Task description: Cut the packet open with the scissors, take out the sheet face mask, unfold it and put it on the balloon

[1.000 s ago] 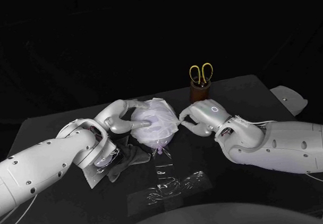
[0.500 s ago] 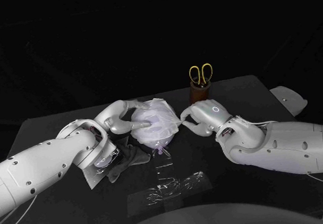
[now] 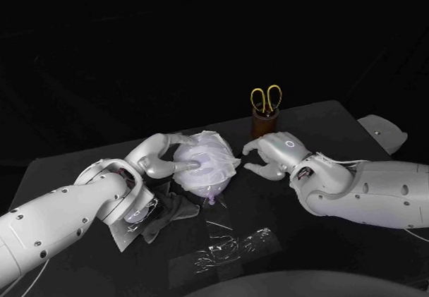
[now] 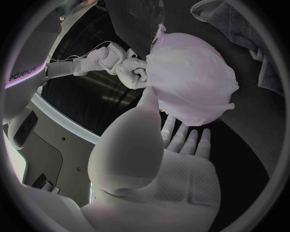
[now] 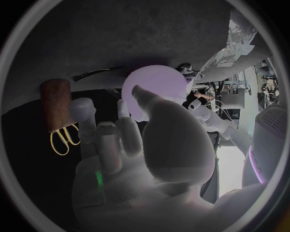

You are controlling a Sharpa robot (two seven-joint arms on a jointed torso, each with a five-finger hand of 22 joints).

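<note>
A black table (image 3: pixel 324 120) with bare tabletop showing between the balloon (image 3: pixel 206 169) and the far edge. The balloon stands near the middle, draped in the white face mask (image 3: pixel 210 146). The left hand (image 3: pixel 159 159) grasps the balloon, thumb on its side and fingers behind. The right hand (image 3: pixel 272 153) sits just beside the balloon's other side with curled fingers; whether they pinch the mask's edge is unclear. A dark cloth (image 3: pixel 170 213) lies beside the balloon under the left arm. A clear packet (image 3: pixel 229 248) lies nearer than the balloon. Behind the right hand, a brown holder (image 3: pixel 265 124) holds yellow scissors (image 3: pixel 266 98).
</note>
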